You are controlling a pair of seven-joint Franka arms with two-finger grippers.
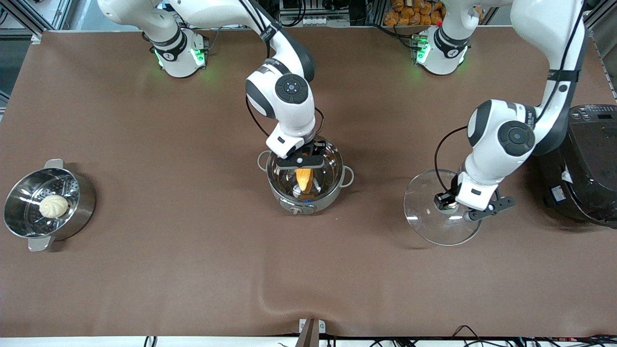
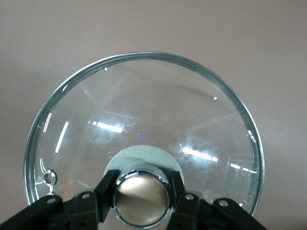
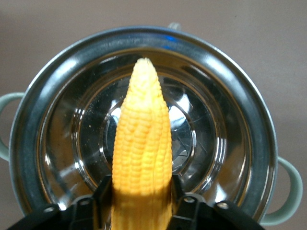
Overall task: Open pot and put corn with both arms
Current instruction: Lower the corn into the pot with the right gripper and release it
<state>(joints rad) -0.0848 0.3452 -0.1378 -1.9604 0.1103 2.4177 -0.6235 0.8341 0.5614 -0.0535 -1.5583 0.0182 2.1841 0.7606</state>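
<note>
Corn [image 1: 304,179] hangs tip-down inside the mouth of the pot [image 1: 332,189], pinched at its thick end between the fingers of the right gripper [image 1: 302,164]. In the right wrist view the cob [image 3: 142,158] runs from the fingers [image 3: 103,194] out over the middle of the pot's shiny floor [image 3: 216,143], its pointed tip toward the rim; whether the tip touches the bottom cannot be told. The pot stands open near the middle of the table [image 1: 193,270], its knob facing the front camera and a loop handle on each side.

Toward the left arm's end of the table, the glass lid [image 1: 429,217] is held up above the cloth, tilted. The left gripper [image 1: 453,205] is clamped on the lid's copper knob [image 2: 140,195], one finger [image 2: 106,189] pressed to each side of it in the left wrist view.

Beside the lid, at the table's edge on the left arm's end, stands a black cooker [image 1: 585,164]. At the right arm's end a steamer [image 1: 79,205] holds a pale bun [image 1: 53,206] on its perforated insert.
</note>
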